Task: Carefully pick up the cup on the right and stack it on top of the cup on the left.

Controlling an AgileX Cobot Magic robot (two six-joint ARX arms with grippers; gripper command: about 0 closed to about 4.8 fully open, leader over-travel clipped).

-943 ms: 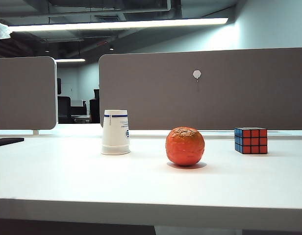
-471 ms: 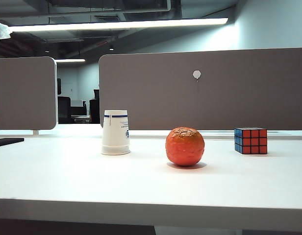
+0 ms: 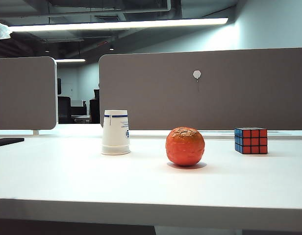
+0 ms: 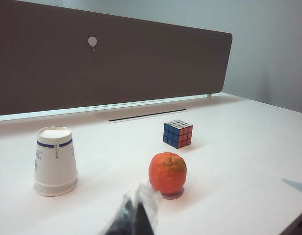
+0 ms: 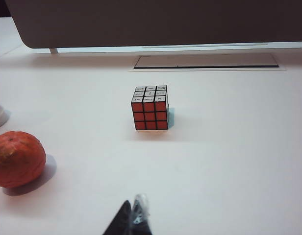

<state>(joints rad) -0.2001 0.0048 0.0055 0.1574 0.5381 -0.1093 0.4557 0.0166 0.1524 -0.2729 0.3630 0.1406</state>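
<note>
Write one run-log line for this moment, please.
cup: inverted, alone | left gripper: shut, empty | right gripper: shut, empty | orange, cube: untouched

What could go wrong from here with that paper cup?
Only one paper cup shows, upside down, so the stack has no visible partner. The orange sits beside it and could roll if nudged. The left tool and right tool, both shut, sit short of the objects and must open before any grasp.
</note>
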